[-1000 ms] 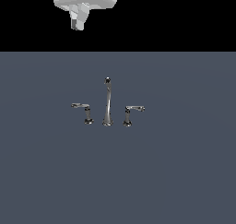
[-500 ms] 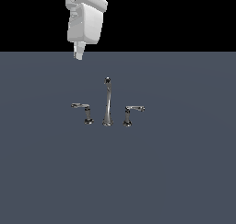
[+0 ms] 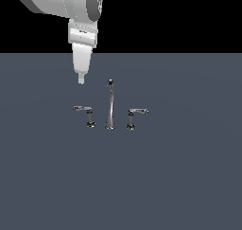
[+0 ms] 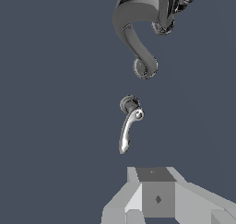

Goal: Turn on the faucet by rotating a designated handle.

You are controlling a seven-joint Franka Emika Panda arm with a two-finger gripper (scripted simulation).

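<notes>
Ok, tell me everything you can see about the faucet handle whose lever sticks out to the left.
The handle is a small chrome lever on a short post with a dark base, standing upright on the grey surface at the exterior view's left of the tall spout. Its thin arm points leftward, away from the spout. In the wrist view the lever looks curved and shiny. Nothing touches it; the gripper hangs above it, clear of it.

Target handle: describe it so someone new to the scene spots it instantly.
On the flat grey surface stands a small chrome faucet set: a tall slim spout between two short lever handles. The handle to turn is the one on the exterior view's left. Its thin arm sticks out leftward, whereas its twin points rightward.
</notes>
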